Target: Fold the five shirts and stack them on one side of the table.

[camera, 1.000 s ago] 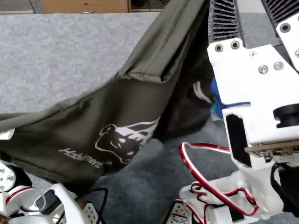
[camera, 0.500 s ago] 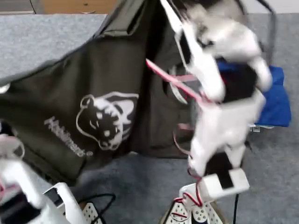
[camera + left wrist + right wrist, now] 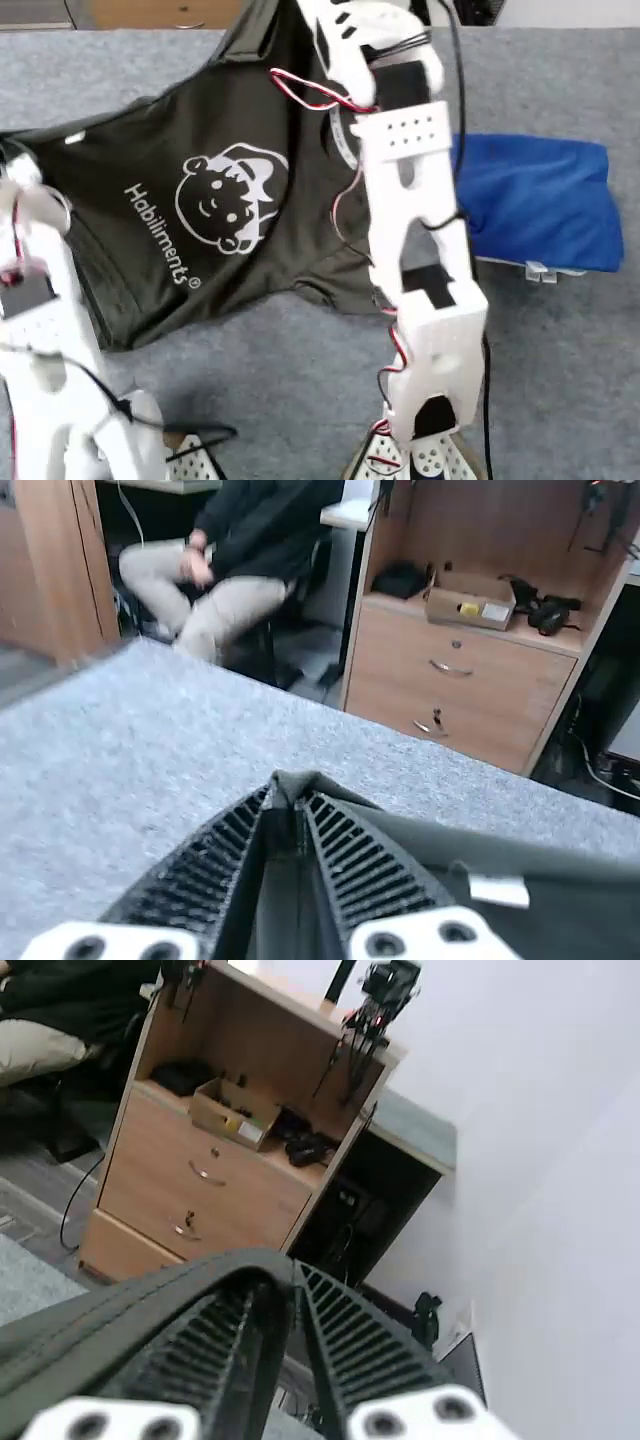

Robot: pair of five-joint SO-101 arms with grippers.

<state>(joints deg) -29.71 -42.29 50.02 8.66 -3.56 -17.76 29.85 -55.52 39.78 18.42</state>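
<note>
Now both claws are clamped on the olive printed shirt (image 3: 262, 262): left gripper (image 3: 296, 815) on one edge, right gripper (image 3: 292, 1305) on another. The shirt stretches across the grey table (image 3: 250, 385), just beside a folded blue shirt (image 3: 530, 205).

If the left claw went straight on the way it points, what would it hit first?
Probably nothing nearby: the left gripper, shut on the dark shirt, points over bare grey table. Beyond the table's edge the wooden drawer unit looks next, though depth is unclear.
</note>
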